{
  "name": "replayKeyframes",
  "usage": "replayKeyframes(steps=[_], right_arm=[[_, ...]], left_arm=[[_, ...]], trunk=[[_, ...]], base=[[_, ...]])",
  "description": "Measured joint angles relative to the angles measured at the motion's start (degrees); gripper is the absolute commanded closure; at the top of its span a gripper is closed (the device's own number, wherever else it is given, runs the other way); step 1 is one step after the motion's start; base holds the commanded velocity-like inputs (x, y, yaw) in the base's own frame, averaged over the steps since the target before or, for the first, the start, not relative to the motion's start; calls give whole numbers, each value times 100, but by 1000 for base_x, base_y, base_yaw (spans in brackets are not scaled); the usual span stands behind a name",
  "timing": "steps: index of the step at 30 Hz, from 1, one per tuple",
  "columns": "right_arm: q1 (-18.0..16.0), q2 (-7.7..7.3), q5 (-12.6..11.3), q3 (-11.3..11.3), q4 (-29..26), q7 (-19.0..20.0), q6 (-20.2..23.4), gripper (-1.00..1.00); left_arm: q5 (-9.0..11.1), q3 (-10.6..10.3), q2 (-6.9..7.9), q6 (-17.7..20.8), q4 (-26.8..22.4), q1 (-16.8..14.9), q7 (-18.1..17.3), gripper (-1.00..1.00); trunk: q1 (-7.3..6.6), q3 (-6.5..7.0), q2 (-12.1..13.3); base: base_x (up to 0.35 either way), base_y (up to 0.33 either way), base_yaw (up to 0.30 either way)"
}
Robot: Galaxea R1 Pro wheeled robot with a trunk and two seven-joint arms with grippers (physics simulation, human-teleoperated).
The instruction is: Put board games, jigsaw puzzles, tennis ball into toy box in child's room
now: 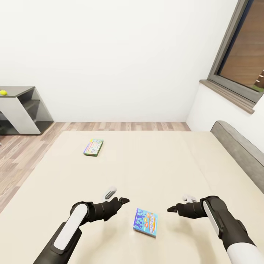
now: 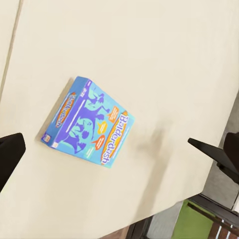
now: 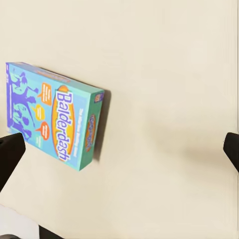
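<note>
Two board games lie flat on the beige bed (image 1: pixel 165 161). The blue "Balderdash" box (image 1: pixel 146 222) (image 2: pixel 87 122) (image 3: pixel 52 117) sits near me, between my two grippers. The green-edged one (image 1: pixel 93 147) rests farther off to the left. My left gripper (image 1: pixel 117 196) (image 2: pixel 105 142) hovers open just left of the blue box, holding nothing. My right gripper (image 1: pixel 179 204) (image 3: pixel 124 142) hovers open to the box's right, also holding nothing. The tennis ball (image 1: pixel 3 92) sits on the dark grey side table (image 1: pixel 22 90) at far left.
The grey headboard (image 1: pixel 242 150) runs along the bed's right side. A dark-framed window (image 1: pixel 240 55) is set in the right wall. Wood-plank floor (image 1: pixel 22 146) lies between the bed and the side table, below a white wall.
</note>
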Motion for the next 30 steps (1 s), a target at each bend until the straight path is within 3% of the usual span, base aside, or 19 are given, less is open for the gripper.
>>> replayKeyframes(steps=[30], right_arm=[[5, 14, 8, 6, 2, -39, 1, -100]], left_arm=[[17, 41, -11, 28, 117, -7, -24, -100]], trunk=[[0, -12, 0]], base=[[0, 0, 0]])
